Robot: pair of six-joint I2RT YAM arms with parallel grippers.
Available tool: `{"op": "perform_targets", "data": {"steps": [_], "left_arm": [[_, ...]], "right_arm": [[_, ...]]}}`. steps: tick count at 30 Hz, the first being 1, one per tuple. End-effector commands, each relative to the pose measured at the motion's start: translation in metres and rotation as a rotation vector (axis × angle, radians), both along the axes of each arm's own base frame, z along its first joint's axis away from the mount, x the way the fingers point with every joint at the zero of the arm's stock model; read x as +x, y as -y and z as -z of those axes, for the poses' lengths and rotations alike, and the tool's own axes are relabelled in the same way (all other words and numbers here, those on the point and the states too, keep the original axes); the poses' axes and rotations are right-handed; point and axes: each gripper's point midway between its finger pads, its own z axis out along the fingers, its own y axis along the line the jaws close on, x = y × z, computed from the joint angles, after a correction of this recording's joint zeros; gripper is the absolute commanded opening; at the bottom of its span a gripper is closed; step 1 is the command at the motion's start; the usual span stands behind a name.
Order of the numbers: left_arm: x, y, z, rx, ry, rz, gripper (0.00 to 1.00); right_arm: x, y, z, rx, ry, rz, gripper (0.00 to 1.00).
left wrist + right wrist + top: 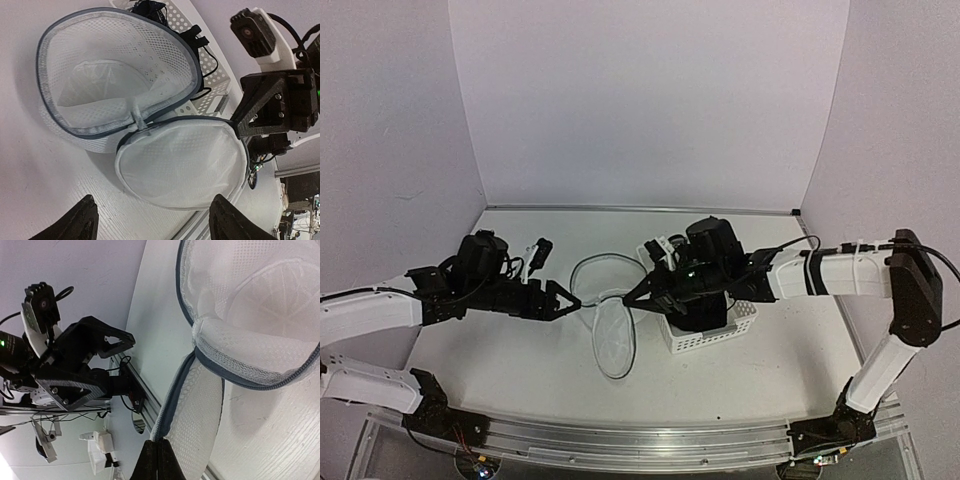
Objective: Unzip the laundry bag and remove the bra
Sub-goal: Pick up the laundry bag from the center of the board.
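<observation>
The laundry bag (601, 276) lies unzipped mid-table, its round lid (613, 337) folded out toward the front. The left wrist view shows the open body (115, 75) and the lid (185, 160); the inside looks empty. My left gripper (575, 303) is open just left of the bag, its jaws wide apart in front of the lid (155, 225). My right gripper (626, 299) is shut on the lid's dark zipper rim (172, 405), pinched at the fingertips (159, 452). Black fabric, apparently the bra (147, 7), lies in the white basket.
The white perforated basket (740, 318) stands right of the bag under my right arm, and shows in the left wrist view (210, 75). White walls enclose the table.
</observation>
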Motion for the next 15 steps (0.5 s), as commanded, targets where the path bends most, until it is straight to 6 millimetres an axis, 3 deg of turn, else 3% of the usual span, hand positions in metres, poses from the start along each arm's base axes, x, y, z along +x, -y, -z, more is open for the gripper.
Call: {"op": "perform_targets", "data": {"steps": [1, 5, 10, 15], "left_arm": [[-0.010, 0.020, -0.018, -0.107, 0.035, 0.115, 0.77], [-0.018, 0.019, -0.007, -0.117, 0.003, 0.133, 0.77], [-0.015, 0.008, 0.006, -0.124, -0.021, 0.039, 0.79], [-0.013, 0.007, 0.012, -0.221, -0.095, -0.040, 0.79]], "right_arm": [[0.014, -0.020, -0.037, 0.137, -0.096, 0.031, 0.00], [0.025, -0.027, -0.056, 0.238, -0.152, 0.073, 0.00], [0.035, -0.032, -0.085, 0.339, -0.142, 0.088, 0.00], [0.040, -0.037, -0.101, 0.413, -0.147, 0.083, 0.00]]}}
